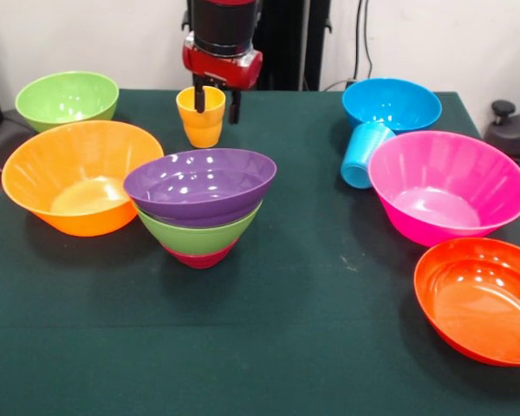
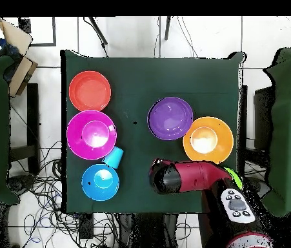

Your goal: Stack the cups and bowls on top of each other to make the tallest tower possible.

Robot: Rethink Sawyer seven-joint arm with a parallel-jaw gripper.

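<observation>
The tower (image 1: 199,204) stands mid-table: a purple bowl (image 1: 199,184) nested in a green bowl (image 1: 199,232) on a small crimson bowl (image 1: 199,257). From above only the purple bowl (image 2: 170,118) shows. The yellow-orange cup (image 1: 200,121) stands upright behind the tower. My gripper (image 1: 217,102) is open and straddles the cup's right wall, one finger inside and one outside. In the overhead view the arm (image 2: 180,176) hides the cup and the gripper. The light blue cup (image 1: 362,154) (image 2: 113,157) lies on its side between the blue bowl (image 1: 392,104) and the pink bowl (image 1: 446,186).
A large orange bowl (image 1: 78,178) (image 2: 207,139) sits left of the tower, with a green bowl (image 1: 67,98) behind it. A red-orange bowl (image 1: 481,299) (image 2: 90,90) is at the front right. From above, the pink bowl (image 2: 91,134) and the blue bowl (image 2: 100,181) line the left side.
</observation>
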